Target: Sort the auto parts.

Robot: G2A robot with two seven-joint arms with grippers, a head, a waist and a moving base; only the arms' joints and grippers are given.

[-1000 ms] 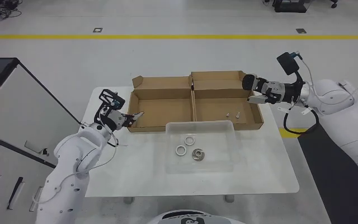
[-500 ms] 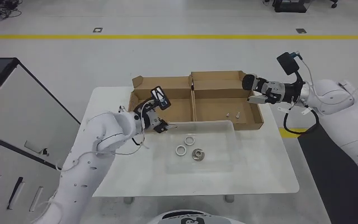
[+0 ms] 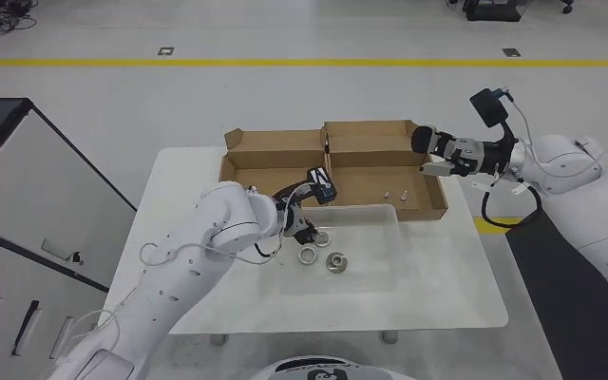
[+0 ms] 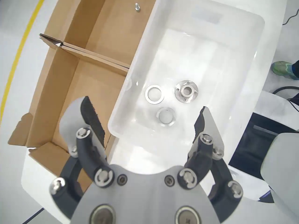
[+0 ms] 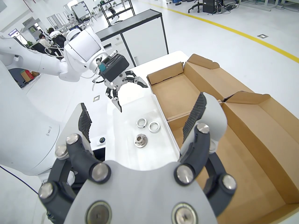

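Note:
A clear plastic tray [image 3: 389, 214] holds two metal rings [image 3: 322, 237] [image 3: 307, 255] and a round flange [image 3: 335, 262]. In the left wrist view the rings [image 4: 154, 94] [image 4: 165, 116] and the flange [image 4: 186, 91] lie just ahead of my open, empty left gripper [image 4: 145, 108]. From above, the left gripper [image 3: 306, 228] hangs over the tray's left end. Two bolts [image 3: 388, 194] [image 3: 404, 197] lie in the right compartment of the cardboard box [image 3: 275, 180]. My right gripper [image 3: 426, 155] is open and empty above the box's right end.
The box stands behind the tray, split by a cardboard divider [image 4: 93, 54], and its left compartment [image 5: 179, 89] holds nothing. White table [image 3: 427, 285] extends in front of and to the right of the tray. A white cabinet [image 3: 38, 180] stands off the table's left side.
My left arm has swung from the table's left edge, across the box's left compartment, to the tray's left end. The right arm has kept still.

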